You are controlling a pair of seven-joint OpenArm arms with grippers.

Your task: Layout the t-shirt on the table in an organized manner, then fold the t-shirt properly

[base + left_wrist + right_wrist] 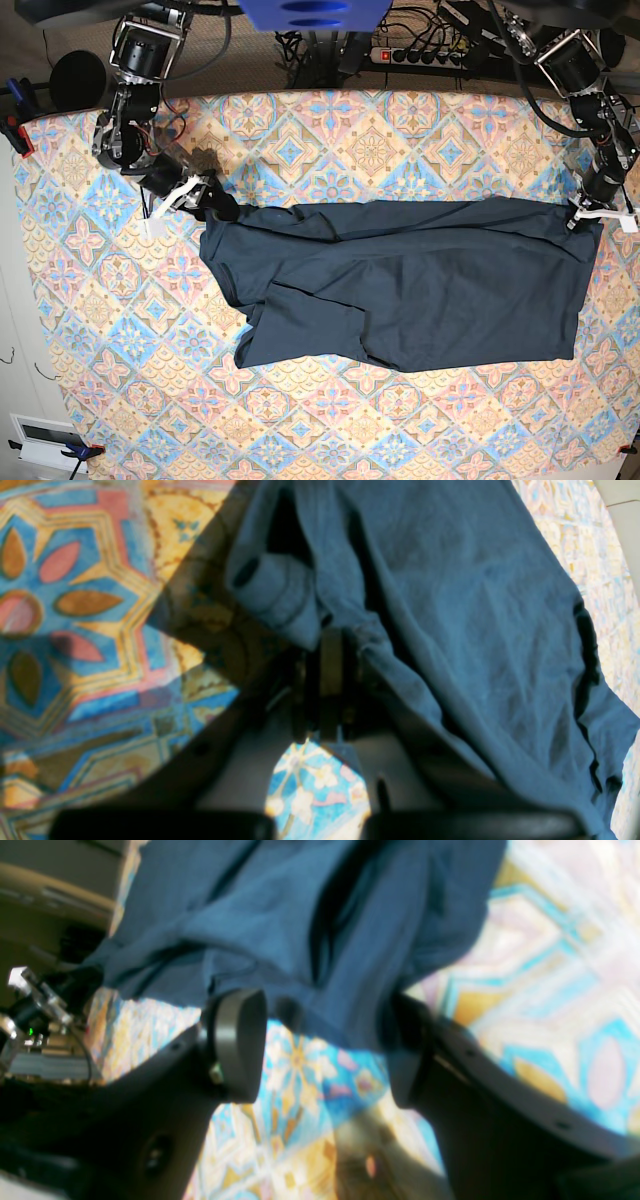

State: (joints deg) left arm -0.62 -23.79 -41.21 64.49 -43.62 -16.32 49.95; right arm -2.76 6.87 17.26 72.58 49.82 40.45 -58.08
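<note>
Shirt position: the t-shirt [410, 280] lies across the middle of the base view, stretched wide between your two arms, on the table [330, 430].
Left claw: your left gripper [583, 210], at the right edge of the base view, is clamped tight on the t-shirt's upper right corner; the left wrist view shows cloth [450, 630] bunched into the closed jaws [325, 680].
Right claw: your right gripper [205, 197], upper left of the base view, stands wide apart; in the right wrist view the shirt's edge [320, 990] hangs just between the pads [240, 1040], and you hold nothing there.
Reason for the hold: you have one corner pinned, so the top edge draws nearly straight; the free corner at the left is likely the next thing to grip or smooth.
Unfinished lay: the lower left of the t-shirt is folded over itself, with a sleeve-like flap doubled near the bottom, so the layout looks incomplete.
Fabric: soft, matte, dark navy knit that drapes and creases in long shallow ridges.
Table cover: flat printed cloth, diamond tiles and flowers in pink, blue and yellow.
</note>
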